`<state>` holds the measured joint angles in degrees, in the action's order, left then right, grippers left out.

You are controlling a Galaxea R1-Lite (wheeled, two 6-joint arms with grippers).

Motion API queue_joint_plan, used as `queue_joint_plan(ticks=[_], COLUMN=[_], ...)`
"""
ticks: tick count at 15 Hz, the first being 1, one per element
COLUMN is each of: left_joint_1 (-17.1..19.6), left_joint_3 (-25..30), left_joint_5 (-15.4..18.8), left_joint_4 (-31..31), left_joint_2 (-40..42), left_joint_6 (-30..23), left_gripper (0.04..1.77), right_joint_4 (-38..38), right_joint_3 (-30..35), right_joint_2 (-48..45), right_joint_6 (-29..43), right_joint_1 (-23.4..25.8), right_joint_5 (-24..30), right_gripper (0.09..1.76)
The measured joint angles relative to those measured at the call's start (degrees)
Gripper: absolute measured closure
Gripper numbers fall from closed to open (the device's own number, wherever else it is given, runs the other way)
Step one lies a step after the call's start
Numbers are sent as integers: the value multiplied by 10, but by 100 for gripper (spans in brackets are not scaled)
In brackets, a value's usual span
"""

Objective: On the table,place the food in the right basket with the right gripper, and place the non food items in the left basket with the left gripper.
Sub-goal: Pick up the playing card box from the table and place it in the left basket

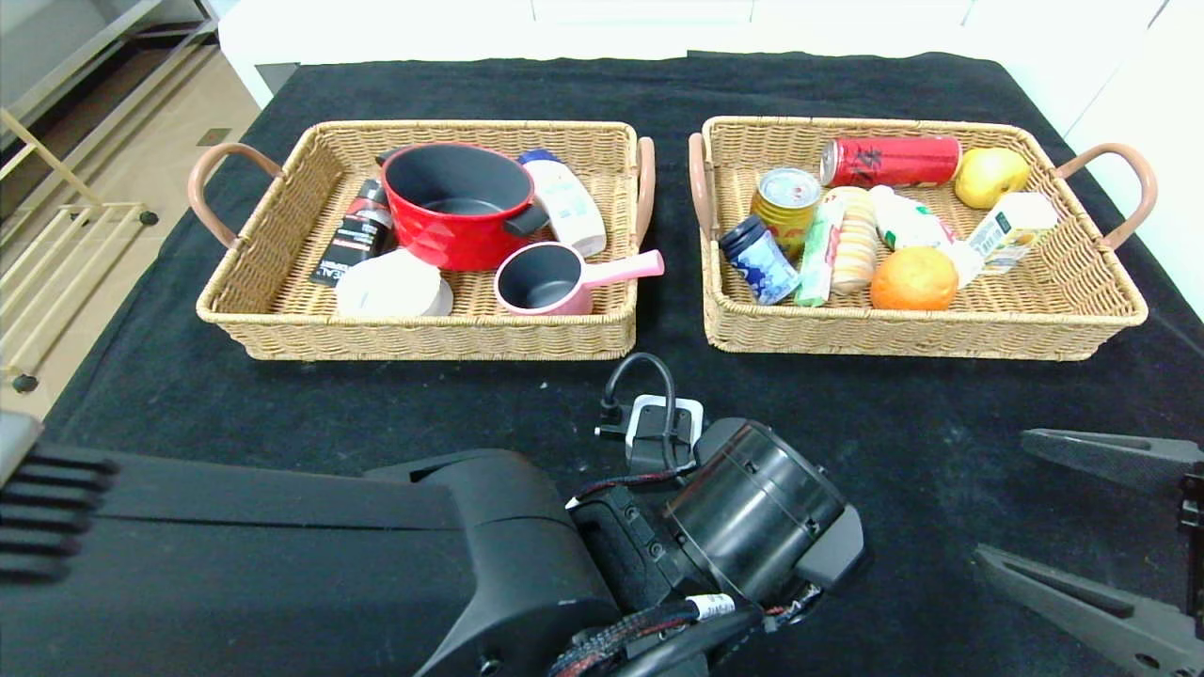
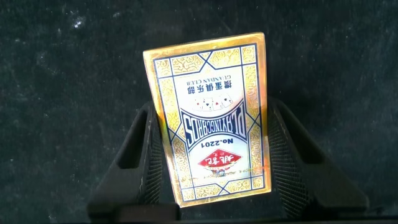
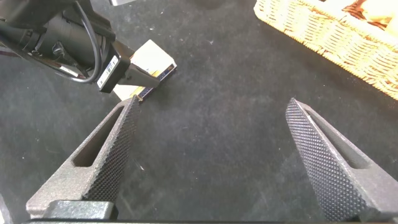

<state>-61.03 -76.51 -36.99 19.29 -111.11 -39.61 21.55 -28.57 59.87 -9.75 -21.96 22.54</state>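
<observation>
A gold and blue playing card box (image 2: 211,118) sits between the fingers of my left gripper (image 2: 211,107), which is shut on it just over the black cloth. In the head view my left wrist (image 1: 752,508) hides the box and the fingers. The right wrist view shows the box (image 3: 152,62) under the left gripper (image 3: 134,78). My right gripper (image 1: 1002,496) is open and empty low over the cloth at the front right; its fingers (image 3: 118,137) also show in the right wrist view. The left basket (image 1: 423,338) holds non-food items. The right basket (image 1: 903,343) holds food.
The left basket holds a red pot (image 1: 456,202), a pink pan (image 1: 555,277), a white bowl (image 1: 390,287) and bottles. The right basket holds cans, an orange (image 1: 912,279), a yellow fruit (image 1: 990,176) and packets. Its corner shows in the right wrist view (image 3: 336,37).
</observation>
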Motion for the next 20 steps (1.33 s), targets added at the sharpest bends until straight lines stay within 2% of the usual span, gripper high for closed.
queue_joint_plan(ticks=[6, 12, 15, 20], left_joint_1=[1, 4, 21, 55], left_joint_3=[-1, 2, 0, -17], left_joint_5=[1, -3, -30, -33], left_joint_4=[1, 28, 27, 27], left_joint_2=[10, 67, 82, 104], left_joint_6=[5, 5, 9, 34], left_gripper=[78, 78, 78, 78], right_joint_4=[0, 0, 0, 0], right_joint_3=[1, 5, 4, 4], right_joint_2=[4, 8, 9, 9], right_joint_6=[0, -11, -11, -11], right_joint_1=[0, 0, 0, 0], right_joint_5=[0, -1, -1, -1], right_gripper=[14, 14, 14, 14])
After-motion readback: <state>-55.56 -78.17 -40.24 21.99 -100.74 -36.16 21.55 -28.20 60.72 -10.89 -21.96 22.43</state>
